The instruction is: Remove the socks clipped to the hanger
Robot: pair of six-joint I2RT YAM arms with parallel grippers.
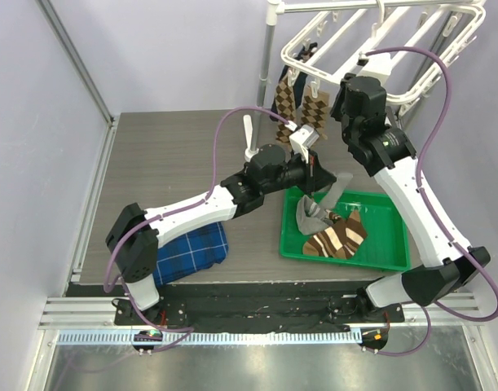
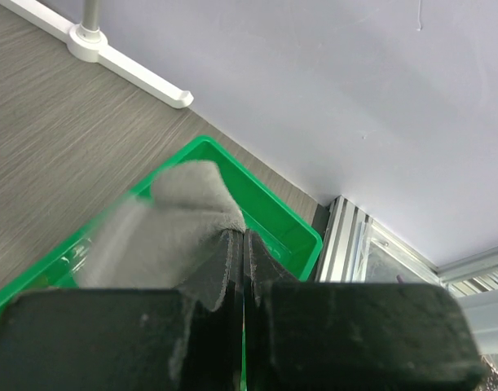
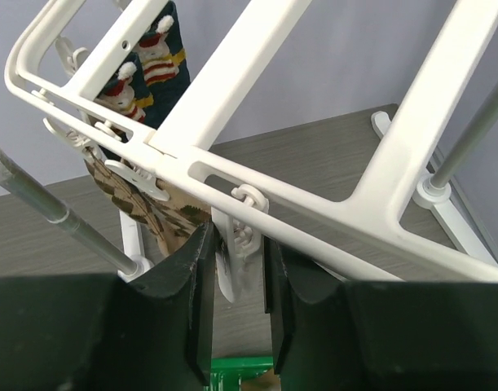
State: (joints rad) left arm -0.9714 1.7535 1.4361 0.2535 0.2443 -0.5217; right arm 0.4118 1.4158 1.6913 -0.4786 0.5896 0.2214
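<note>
Overhead, the white barred plastic hanger (image 1: 379, 41) carries two brown argyle socks (image 1: 315, 112); one striped sock (image 1: 338, 238) lies in the green tray (image 1: 385, 244). At the left wrist, the left fingers (image 2: 232, 269) clamp tight on one soft grey sock (image 2: 163, 232). At the right wrist, the right fingers (image 3: 201, 261), narrowly parted, pinch one white clip (image 3: 236, 269).

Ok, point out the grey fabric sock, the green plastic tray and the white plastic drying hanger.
grey fabric sock (image 2: 175, 228), left wrist view, its bunched middle.
green plastic tray (image 1: 385, 232), top external view, bare floor.
white plastic drying hanger (image 3: 231, 73), right wrist view, a wide crossbar.
</note>
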